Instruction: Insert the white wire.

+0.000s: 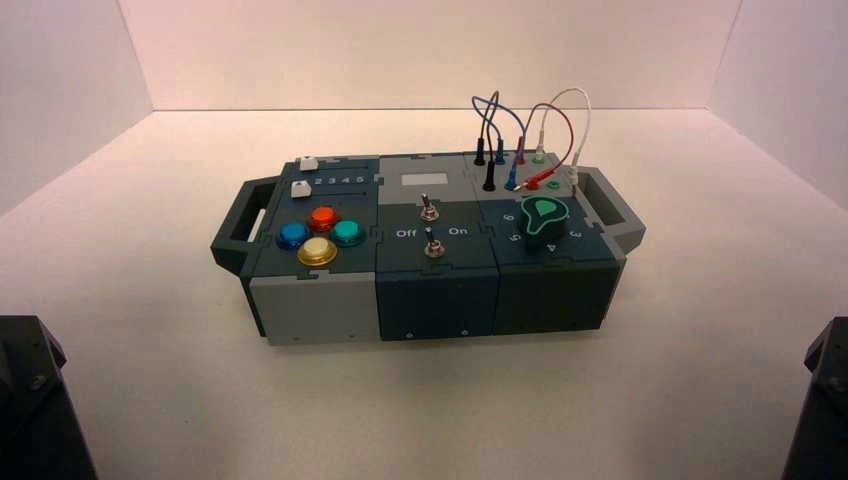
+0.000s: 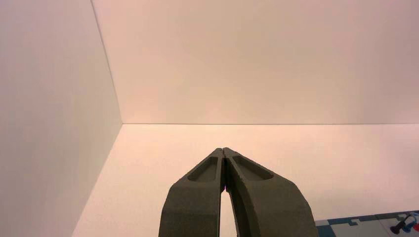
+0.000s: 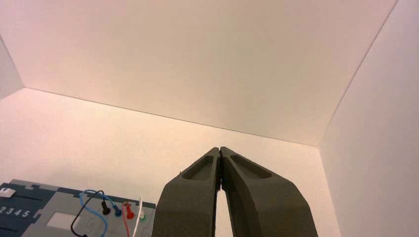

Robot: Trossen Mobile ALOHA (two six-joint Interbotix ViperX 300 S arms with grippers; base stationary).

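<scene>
The white wire (image 1: 584,110) arches in a loop over the back right corner of the box (image 1: 310,300). One of its plugs stands upright at a green-ringed socket (image 1: 540,152). Its other end comes down by a white block (image 1: 572,180) near the right handle; I cannot tell whether it sits in a socket. In the right wrist view the white wire (image 3: 138,217) shows next to a red plug (image 3: 129,212). My right gripper (image 3: 219,148) is shut and empty, well short of the box. My left gripper (image 2: 224,149) is shut too, with only a corner of the box (image 2: 365,227) in its view.
Red (image 1: 562,120), blue (image 1: 508,112) and black (image 1: 483,105) wires stand beside the white one. Further forward are a green knob (image 1: 545,215), two toggle switches (image 1: 428,210) and several coloured buttons (image 1: 320,235). Both arms are parked at the near corners (image 1: 30,400) (image 1: 825,400). White walls enclose the table.
</scene>
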